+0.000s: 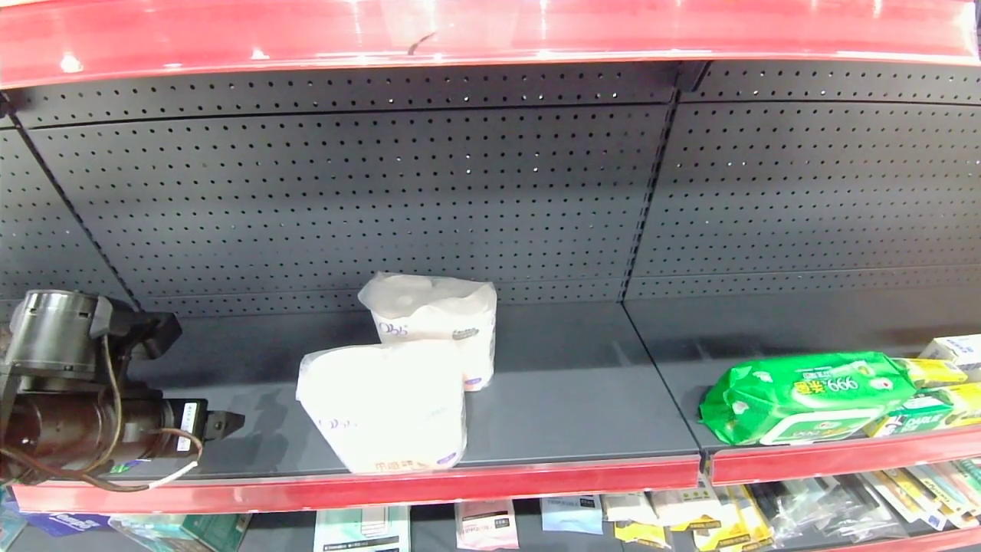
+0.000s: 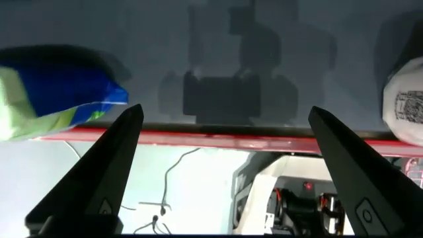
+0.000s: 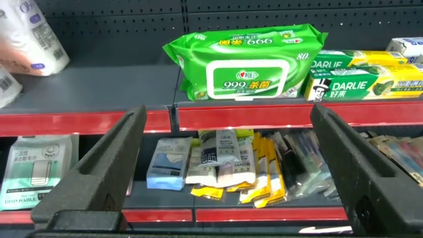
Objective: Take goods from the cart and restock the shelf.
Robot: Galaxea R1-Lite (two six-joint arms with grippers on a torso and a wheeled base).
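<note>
Two white tissue-roll packs stand on the dark grey shelf [image 1: 582,383]: one [image 1: 383,406] at the front edge, the other [image 1: 437,322] just behind it. My left gripper [image 1: 195,377] hovers over the shelf's left end, apart from the packs. In the left wrist view it [image 2: 226,112] is open and holds nothing, with the shelf's red front lip [image 2: 218,137] beneath and a white pack [image 2: 404,99] off to one side. My right gripper [image 3: 228,112] is open and bare, in front of the shelf near a green wipes pack [image 3: 244,59].
The green wipes pack [image 1: 805,395] and toothpaste boxes [image 1: 931,391] lie on the right shelf section. A blue-green packet [image 2: 53,89] lies near the left gripper. A lower shelf [image 3: 218,165] holds small hanging packets. The black perforated back panel [image 1: 383,192] is close behind.
</note>
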